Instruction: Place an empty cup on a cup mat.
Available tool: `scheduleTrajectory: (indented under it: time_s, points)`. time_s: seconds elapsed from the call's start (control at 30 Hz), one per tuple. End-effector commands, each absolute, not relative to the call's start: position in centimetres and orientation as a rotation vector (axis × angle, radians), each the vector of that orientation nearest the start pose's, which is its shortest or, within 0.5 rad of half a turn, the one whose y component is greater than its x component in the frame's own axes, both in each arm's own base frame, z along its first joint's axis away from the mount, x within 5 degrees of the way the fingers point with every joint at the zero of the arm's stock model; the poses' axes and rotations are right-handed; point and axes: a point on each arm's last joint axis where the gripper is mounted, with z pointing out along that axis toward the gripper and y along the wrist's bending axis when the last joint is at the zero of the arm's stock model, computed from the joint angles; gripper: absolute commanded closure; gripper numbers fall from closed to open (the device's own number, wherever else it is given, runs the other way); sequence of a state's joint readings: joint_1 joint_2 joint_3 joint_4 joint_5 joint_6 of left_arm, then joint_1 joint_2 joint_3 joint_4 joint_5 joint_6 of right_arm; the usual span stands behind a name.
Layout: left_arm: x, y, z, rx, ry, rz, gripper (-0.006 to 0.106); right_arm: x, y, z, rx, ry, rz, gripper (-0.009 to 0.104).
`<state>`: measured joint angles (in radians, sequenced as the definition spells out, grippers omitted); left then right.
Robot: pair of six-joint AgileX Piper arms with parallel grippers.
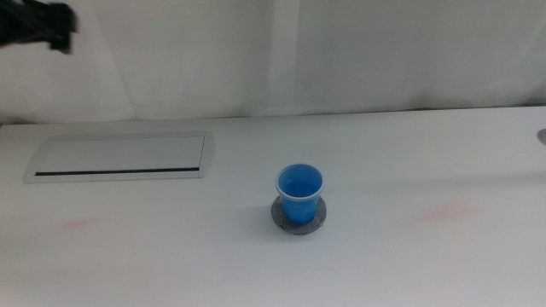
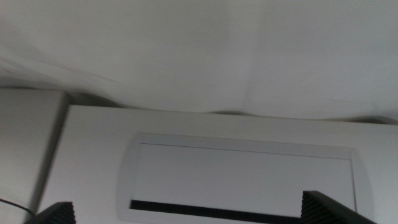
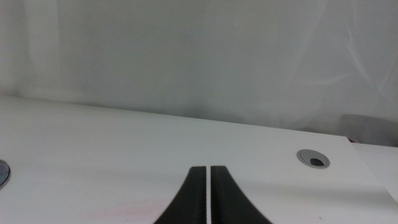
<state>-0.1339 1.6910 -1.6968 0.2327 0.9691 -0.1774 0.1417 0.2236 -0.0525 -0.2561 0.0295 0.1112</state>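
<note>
You are looking at a staged test bench, more lab than home or office. The tabletop (image 1: 409, 162) is plain white and almost bare, and a white cloth backdrop (image 1: 341, 51) hangs across the whole top of the frame, its creases visible, shutting out any room behind it. At left of the frame a long white panel (image 1: 119, 157) with a dark slot sits flush in the surface, and a round cable grommet (image 3: 313, 158) shows at lower right of the right wrist view; both are desk fittings. Faint reddish smears (image 1: 439, 213) mark the white surface.
</note>
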Motion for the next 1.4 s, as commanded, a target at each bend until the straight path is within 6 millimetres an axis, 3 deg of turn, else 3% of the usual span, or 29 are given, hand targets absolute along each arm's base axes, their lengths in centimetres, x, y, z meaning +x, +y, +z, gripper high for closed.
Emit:
scheduleTrajectory:
  time_s: [0.0, 0.07, 0.13, 0.23, 0.27, 0.4, 0.57, 1.0, 1.2, 1.37]
  points:
    - [36.9, -2.3, 39.0, 0.013, 2.383, 0.161, 0.01, 7.5, 1.0, 21.3, -0.24, 1.667, -0.016, 0.098]
    - [36.4, -2.0, 39.9, 0.022, 2.351, 0.163, 0.015, 7.5, 1.0, 21.3, -0.24, 1.667, -0.016, 0.098]
    - [35.6, -1.9, 41.1, 0.024, 2.309, 0.154, 0.03, 7.5, 1.0, 21.3, -0.24, 1.667, -0.016, 0.098]
    - [34.1, -1.9, 42.7, -0.004, 2.208, 0.119, 0.075, 7.5, 1.0, 21.3, -0.24, 1.667, -0.016, 0.098]
    - [33.4, -1.8, 43.1, -0.024, 2.169, 0.1, 0.1, 7.5, 1.0, 21.3, -0.24, 1.667, -0.016, 0.098]
    - [30.3, -1.7, 43.6, -0.03, 2.044, 0.062, 0.101, 7.5, 1.0, 21.3, -0.24, 1.667, -0.016, 0.098]
    - [25.4, -1.6, 41.6, 0.011, 1.92, 0.024, 0.101, 7.5, 1.0, 21.3, -0.24, 1.667, -0.016, 0.098]
    - [12.3, -1.1, 30.6, 0.066, 1.679, -0.069, 0.103, 7.5, 1.0, 21.3, -0.24, 1.667, -0.016, 0.098]
    - [8.4, -0.7, 25.5, 0.064, 1.644, -0.075, 0.103, 7.5, 1.0, 21.3, -0.24, 1.667, -0.016, 0.098]
    - [6.4, -0.6, 22.1, 0.043, 1.585, -0.099, 0.103, 7.5, 1.0, 21.3, -0.24, 1.667, -0.016, 0.098]
